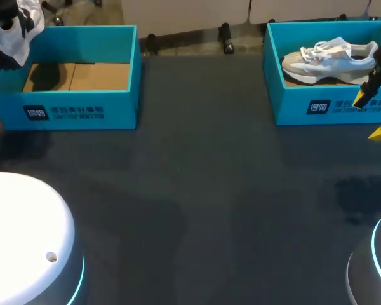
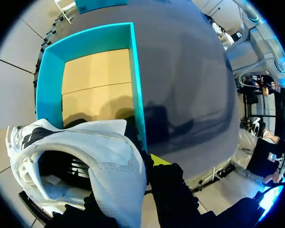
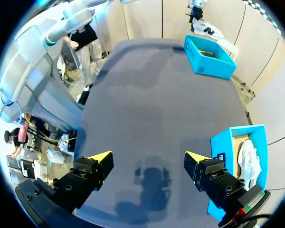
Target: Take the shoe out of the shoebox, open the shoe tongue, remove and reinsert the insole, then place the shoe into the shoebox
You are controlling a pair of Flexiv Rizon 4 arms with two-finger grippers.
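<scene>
My left gripper pinches the shoe over the shoebox edge; my right gripper stands spread.

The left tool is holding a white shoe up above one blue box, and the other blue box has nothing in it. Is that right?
Not quite. The left tool does hold a white shoe above the left box, but the right box is not empty: a second shoe, white and grey, lies inside it. The head view shows it.
</scene>
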